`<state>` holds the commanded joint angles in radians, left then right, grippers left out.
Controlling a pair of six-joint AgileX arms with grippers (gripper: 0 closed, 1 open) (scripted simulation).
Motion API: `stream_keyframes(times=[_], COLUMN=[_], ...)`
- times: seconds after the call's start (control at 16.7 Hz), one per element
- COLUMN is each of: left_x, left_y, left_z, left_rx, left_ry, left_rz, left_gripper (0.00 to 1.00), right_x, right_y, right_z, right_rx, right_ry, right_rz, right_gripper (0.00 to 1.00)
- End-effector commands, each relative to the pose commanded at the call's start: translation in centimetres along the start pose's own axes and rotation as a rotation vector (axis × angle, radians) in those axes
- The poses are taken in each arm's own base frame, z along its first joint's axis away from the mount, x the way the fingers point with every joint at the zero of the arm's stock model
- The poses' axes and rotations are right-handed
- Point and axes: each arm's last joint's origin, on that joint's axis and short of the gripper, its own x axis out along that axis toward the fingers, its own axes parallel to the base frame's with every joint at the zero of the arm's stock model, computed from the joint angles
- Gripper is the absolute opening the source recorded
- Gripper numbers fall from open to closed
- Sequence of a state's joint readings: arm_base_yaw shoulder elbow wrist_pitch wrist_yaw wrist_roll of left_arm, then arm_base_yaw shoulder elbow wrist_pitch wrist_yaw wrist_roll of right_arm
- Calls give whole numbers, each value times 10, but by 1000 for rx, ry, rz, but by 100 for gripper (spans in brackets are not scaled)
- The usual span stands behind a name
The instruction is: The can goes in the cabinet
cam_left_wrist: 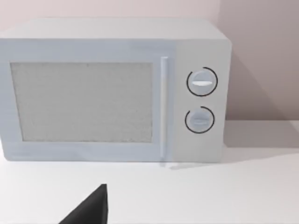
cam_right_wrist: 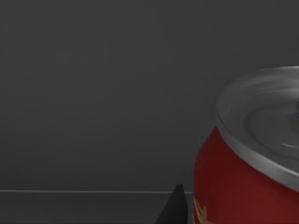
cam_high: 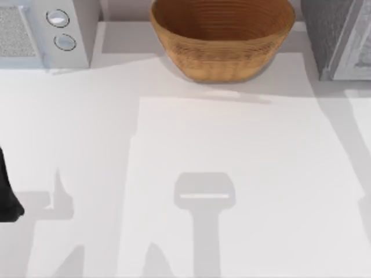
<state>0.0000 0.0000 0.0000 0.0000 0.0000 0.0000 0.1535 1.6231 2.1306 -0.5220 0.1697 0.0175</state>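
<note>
— Jaws first: what are they doing on the right arm?

— I cannot tell whether they are wide, narrow or gripping. The right wrist view has one dark finger tip (cam_right_wrist: 176, 205) poking up just beside the can (cam_right_wrist: 243, 186), and the can sits very close to the camera, but a grip is not visible.

— Where is the can, then?

— Against a dark grey wall with a thin pale line running across low behind it, which looks like the inside of an enclosure. Whether that is the cabinet (cam_high: 336, 35) I cannot confirm from these views. It stands tilted in that picture, silver top (cam_right_wrist: 266, 116) toward the camera, red side below.

— Any writing on it?

— Only a scrap of orange-yellow marking (cam_right_wrist: 201, 212) at the lower edge of the red side; nothing readable.

— And outward from there?

— From above, the cabinet stands at the bench's far right corner, grey speckled with a paler framed door (cam_high: 356, 52) turned toward the right edge. A woven basket (cam_high: 223, 37) sits at the far middle, well apart from it. A white microwave (cam_high: 40, 32) with two round knobs (cam_high: 58, 18) occupies the far left corner; its front carries no lettering.

— Room to move?

— The bench (cam_high: 232, 150) is bare across its middle and near side, crossed only by shadows.

— The left arm?

— Parked at the left edge (cam_high: 7, 197), facing the microwave; its jaws' state I cannot tell either.
</note>
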Motion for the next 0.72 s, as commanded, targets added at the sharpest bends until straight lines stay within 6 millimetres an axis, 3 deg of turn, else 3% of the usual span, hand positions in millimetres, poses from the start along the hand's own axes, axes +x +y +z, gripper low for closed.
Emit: stream_keyframes(times=[0.72], left_x=[0], left_y=[0], left_z=[0], left_rx=[0], left_ry=[0], left_rz=[0], left_gripper=[100], right_x=[53], right_y=[-2], right_z=[5], right_rx=[2], right_ry=[-5], right_rz=[-3], right_gripper=[0])
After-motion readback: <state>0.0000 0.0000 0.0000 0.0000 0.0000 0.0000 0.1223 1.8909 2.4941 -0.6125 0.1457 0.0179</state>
